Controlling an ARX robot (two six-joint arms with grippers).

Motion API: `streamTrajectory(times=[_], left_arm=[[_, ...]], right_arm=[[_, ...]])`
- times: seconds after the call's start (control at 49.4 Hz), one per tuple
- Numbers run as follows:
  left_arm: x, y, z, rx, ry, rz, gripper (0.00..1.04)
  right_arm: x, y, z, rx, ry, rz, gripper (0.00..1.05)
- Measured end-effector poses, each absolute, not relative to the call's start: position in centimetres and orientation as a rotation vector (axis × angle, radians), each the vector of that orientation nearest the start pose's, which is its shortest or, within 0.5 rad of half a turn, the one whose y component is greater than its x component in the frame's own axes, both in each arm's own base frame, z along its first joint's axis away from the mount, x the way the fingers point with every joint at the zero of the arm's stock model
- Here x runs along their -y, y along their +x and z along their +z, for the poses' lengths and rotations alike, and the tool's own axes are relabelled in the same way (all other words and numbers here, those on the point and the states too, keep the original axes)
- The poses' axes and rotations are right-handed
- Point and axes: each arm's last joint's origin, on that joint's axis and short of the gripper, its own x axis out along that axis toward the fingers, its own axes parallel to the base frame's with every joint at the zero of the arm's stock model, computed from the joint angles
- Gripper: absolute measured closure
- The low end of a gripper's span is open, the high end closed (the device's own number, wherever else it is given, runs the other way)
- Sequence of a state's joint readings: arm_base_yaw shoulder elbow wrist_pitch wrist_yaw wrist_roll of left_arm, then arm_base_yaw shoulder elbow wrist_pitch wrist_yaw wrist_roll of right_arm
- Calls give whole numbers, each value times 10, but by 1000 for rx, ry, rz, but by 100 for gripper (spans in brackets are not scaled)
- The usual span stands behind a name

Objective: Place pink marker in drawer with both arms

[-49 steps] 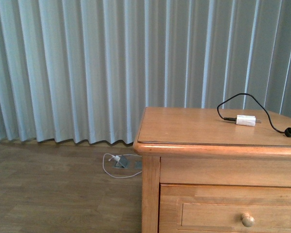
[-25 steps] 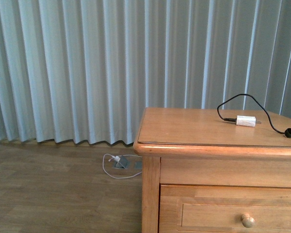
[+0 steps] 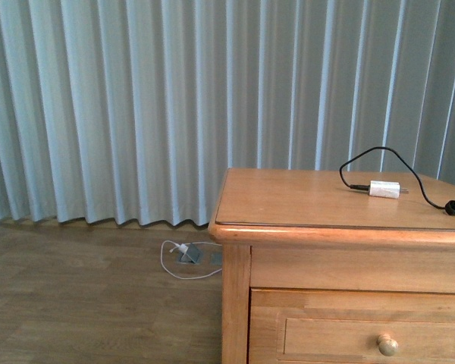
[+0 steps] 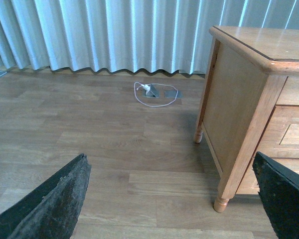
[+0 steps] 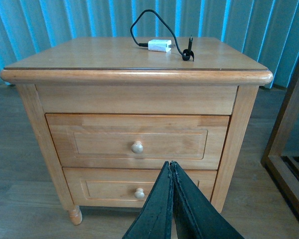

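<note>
The pink marker is not in any view. The drawer (image 5: 134,142), the upper one of the honey-coloured cabinet (image 3: 303,197), is closed, its round knob (image 5: 137,147) facing my right wrist camera; its front also shows low in the front view as drawer (image 3: 364,334). My right gripper (image 5: 170,164) is shut and empty, its tips pressed together in front of the cabinet, below the upper knob. My left gripper (image 4: 172,199) is open wide over bare floor, beside the cabinet's left front leg (image 4: 220,201). Neither arm appears in the front view.
A white charger block (image 3: 384,189) with black cable (image 3: 379,155) lies on the cabinet top. The lower drawer (image 5: 139,191) is closed too. A white cord and floor socket (image 4: 154,93) lie by the curtain (image 3: 136,106). A wooden frame (image 5: 289,134) stands right of the cabinet.
</note>
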State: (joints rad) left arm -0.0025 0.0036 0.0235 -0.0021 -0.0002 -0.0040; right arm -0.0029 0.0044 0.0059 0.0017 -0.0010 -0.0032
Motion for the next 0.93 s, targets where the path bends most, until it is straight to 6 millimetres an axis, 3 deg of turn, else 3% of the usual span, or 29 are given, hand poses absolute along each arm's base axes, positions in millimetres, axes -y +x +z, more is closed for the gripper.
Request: streamTrajectory(times=[0.041,0.324,0.506,0.932], left_arm=[[0,96,171,18,-4,-2,6],[0,96,171,18,-4,-2,6],[0,96,171,18,-4,-2,6],[0,96,171,18,-4,-2,6]], right_arm=[[0,98,165,3,-4,-2,102],[0,98,165,3,-3,-2,51],[0,98,165,3,-3,-2,9],[0,98,165,3,-3,-2,8]])
